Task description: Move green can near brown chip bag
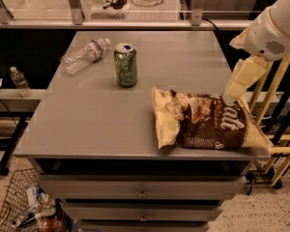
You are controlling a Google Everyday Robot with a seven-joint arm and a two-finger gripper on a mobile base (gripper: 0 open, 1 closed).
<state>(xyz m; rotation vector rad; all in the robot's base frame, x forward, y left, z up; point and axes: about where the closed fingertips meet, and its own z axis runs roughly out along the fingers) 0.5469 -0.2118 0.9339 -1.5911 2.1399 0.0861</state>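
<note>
The green can stands upright on the grey table, left of centre toward the back. The brown chip bag lies flat at the table's front right corner, with white "Salt" lettering facing up. My gripper hangs from the white arm at the right edge of the view. It is just above the bag's far right end and well to the right of the can. It holds nothing that I can see.
A clear plastic bottle lies on its side at the table's back left, next to the can. Drawers sit under the tabletop. A wooden rack stands right of the table. A small bottle stands on a low shelf at left.
</note>
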